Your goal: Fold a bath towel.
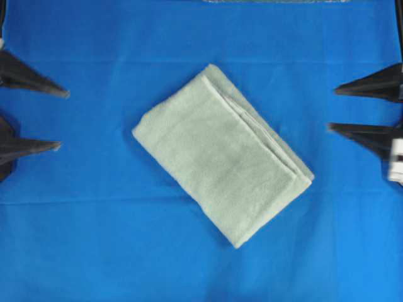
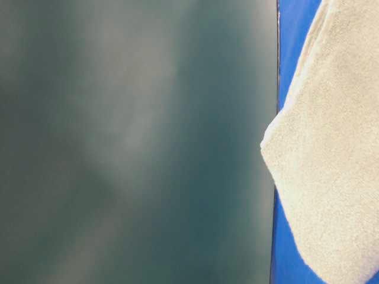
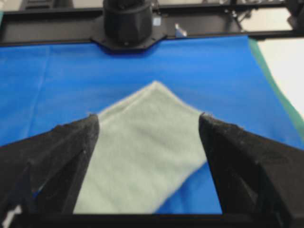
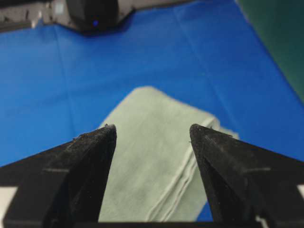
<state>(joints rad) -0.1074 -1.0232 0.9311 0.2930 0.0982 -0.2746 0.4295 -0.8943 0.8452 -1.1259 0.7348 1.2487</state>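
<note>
Folded into a compact rectangle: the bath towel (image 1: pixel 220 157), pale sage green and fuzzy, lying diagonally at the middle of the blue cloth surface (image 1: pixel 94 239) that covers the table. One corner toward the far side, the opposite corner toward the near side; stacked layered edges showing along the far-right long side, with a narrow hem band there. Flat on the cloth, touched by nothing.

Left end effector (image 1: pixel 63 119) at the left edge of the overhead view, released, both dark fingers spread wide and pointing toward the towel, well apart from it. Right end effector (image 1: pixel 332 108) at the right edge, likewise released, fingers spread and aimed inward, also well apart from the towel. Nothing between either pair of fingers.

From the left wrist view, towel (image 3: pixel 142 152) framed between the two spread fingers (image 3: pixel 61 156), a corner pointing away. From the right wrist view, towel (image 4: pixel 156 161) again between spread fingers (image 4: pixel 90 156), layered edges visible on its right side.

Table-level view mostly blurred dark green; towel corner (image 2: pixel 331 148) at right over the blue.
</note>
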